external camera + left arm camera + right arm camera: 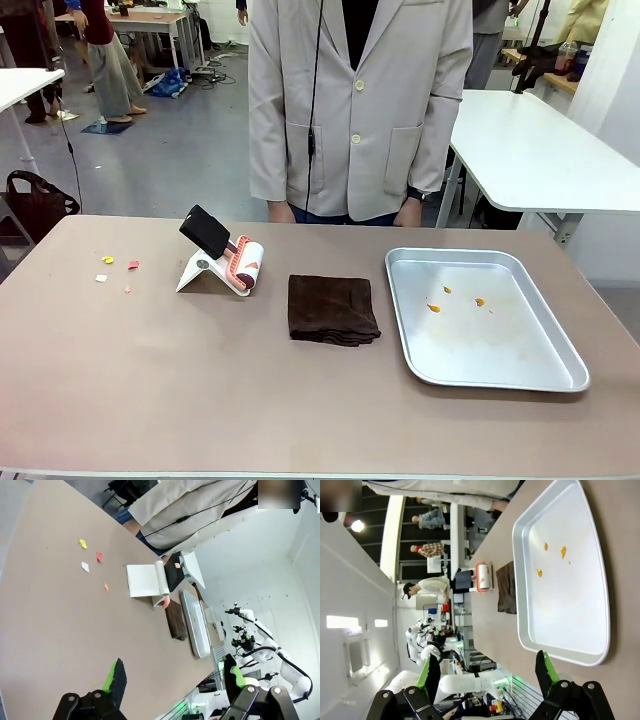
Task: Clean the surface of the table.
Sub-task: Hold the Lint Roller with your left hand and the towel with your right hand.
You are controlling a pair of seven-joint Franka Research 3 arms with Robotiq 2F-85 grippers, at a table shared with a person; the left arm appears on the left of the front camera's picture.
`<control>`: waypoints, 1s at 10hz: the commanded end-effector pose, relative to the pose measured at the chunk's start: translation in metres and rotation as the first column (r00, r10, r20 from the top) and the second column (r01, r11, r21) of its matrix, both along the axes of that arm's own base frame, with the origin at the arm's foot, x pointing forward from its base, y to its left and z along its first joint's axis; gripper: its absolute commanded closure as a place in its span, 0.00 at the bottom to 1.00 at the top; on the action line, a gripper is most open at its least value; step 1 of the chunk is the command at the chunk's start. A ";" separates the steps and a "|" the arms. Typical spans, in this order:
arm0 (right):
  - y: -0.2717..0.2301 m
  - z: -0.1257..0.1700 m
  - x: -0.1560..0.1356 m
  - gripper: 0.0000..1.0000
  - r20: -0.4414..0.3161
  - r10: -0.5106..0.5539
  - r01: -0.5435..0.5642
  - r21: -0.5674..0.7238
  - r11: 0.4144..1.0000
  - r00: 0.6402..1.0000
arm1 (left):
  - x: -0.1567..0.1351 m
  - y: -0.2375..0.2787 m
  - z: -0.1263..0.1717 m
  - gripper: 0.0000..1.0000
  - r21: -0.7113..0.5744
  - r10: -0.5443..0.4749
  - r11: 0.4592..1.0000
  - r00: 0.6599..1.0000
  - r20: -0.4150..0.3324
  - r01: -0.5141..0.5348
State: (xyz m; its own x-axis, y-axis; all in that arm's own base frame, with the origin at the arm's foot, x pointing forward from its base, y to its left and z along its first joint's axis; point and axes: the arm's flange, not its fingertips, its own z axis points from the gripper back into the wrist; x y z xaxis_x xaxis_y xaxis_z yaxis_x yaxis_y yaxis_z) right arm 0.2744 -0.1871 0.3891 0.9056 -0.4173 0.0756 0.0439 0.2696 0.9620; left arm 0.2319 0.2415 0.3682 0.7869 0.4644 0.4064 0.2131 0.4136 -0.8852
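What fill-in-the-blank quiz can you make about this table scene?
1. The small bits in the silver tray are coloured ____.
2. The folded brown cloth lies between the roller and the ____.
3. The paper scraps lie on the table, on the roller's ____ side in the front view.
4. The left tool and the right tool both stand ____, holding nothing.
Missing words: orange; tray; left; open.
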 end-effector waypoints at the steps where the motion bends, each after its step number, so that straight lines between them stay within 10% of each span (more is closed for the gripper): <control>1: -0.001 -0.002 0.000 0.00 -0.003 -0.002 0.002 0.002 1.000 1.000 | 0.001 0.000 -0.004 0.00 -0.002 0.003 1.000 1.000 -0.002 -0.003; 6: 0.122 0.092 0.027 0.00 0.064 0.027 -0.005 -0.323 0.946 0.998 | 0.103 -0.082 0.091 0.00 0.235 -0.244 0.939 0.968 -0.052 0.250; 10: 0.303 0.115 0.071 0.00 -0.046 0.173 -0.171 -0.532 0.830 0.984 | 0.204 -0.215 0.123 0.00 0.323 -0.287 0.879 0.930 -0.229 0.351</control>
State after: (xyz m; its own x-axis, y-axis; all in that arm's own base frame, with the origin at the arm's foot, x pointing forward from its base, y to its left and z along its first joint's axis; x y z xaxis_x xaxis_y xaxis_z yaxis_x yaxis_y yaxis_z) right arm 0.3292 0.0895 0.5165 0.9442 -0.1913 0.2682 -0.0542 0.7127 0.6994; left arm 0.4196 0.0358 0.4918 0.9140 0.0556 0.4020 0.2876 0.6100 -0.7383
